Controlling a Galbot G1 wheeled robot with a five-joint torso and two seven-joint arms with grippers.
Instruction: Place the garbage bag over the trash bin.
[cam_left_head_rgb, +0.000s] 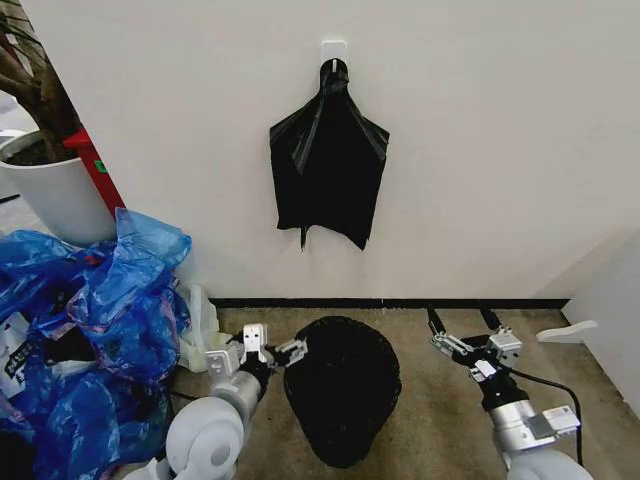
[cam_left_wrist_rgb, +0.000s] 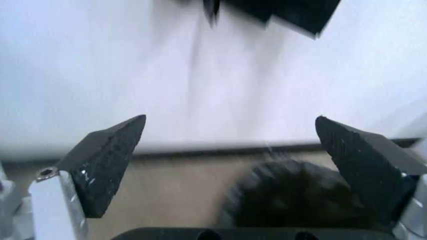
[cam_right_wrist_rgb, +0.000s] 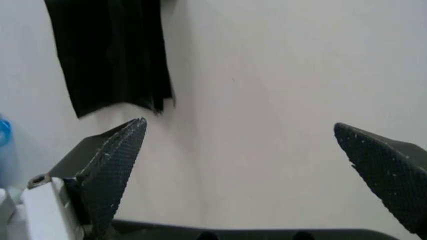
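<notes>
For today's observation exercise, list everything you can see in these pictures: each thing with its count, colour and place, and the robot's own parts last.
garbage bag: one, glossy black, on the floor between the two grippers, draped over something round.
hanging bag: one, flat black, on a wall hook, above the garbage bag.
blue bags: several, translucent blue, piled at the robot's left.
plant pot: one, white, behind the blue bags.
wall: white, straight ahead.
floor: brownish.
left gripper: open, beside the garbage bag's left edge.
right gripper: open, raised at the garbage bag's right, apart from it.
</notes>
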